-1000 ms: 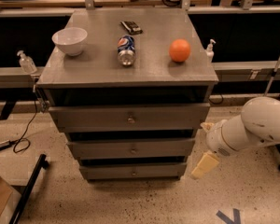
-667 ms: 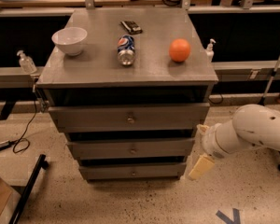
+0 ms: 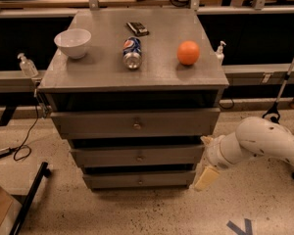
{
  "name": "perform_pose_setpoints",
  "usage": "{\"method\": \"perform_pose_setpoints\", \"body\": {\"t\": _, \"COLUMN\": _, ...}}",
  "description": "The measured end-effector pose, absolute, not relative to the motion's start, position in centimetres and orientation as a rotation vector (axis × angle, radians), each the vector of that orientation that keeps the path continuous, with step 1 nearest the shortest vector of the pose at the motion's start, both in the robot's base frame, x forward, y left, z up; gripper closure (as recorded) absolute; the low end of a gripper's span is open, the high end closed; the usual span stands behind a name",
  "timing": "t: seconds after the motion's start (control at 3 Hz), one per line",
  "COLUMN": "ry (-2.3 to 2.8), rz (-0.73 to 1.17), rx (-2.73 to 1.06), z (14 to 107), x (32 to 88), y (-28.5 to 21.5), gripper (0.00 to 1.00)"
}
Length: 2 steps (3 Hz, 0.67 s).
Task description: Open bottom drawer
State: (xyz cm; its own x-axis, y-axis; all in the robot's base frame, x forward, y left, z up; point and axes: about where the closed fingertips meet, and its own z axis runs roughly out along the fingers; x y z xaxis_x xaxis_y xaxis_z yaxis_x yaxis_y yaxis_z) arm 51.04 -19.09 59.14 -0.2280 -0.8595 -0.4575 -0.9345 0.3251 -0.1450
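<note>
The grey cabinet (image 3: 137, 70) has three drawers. The bottom drawer (image 3: 112, 180) is the lowest and thinnest, with a tiny round knob (image 3: 139, 182) at its centre, and its front sits about flush with the other two. My gripper (image 3: 205, 159) is at the cabinet's right side, level with the middle and bottom drawers, on the end of the white arm (image 3: 264, 143). It is open and empty. One cream finger (image 3: 206, 178) hangs by the bottom drawer's right end. It is well right of the knob.
On the cabinet top stand a white bowl (image 3: 72, 42), a lying soda can (image 3: 132, 53), an orange (image 3: 188, 52) and a small dark object (image 3: 137, 28). Sanitiser bottles (image 3: 27, 65) flank the cabinet. A black stand leg (image 3: 32, 197) lies on the floor at left.
My arm and gripper have moved left and slightly down, closing in on the cabinet's right side. The drawers have not moved.
</note>
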Motion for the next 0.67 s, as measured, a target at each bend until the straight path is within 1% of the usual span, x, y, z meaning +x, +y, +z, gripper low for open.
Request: {"method": "perform_pose_setpoints", "body": {"t": 0.67, "ry": 2.072, "rz": 0.359, "rx": -1.534, "z": 55.6, "x": 52.0, "y": -18.8, "gripper": 0.00}}
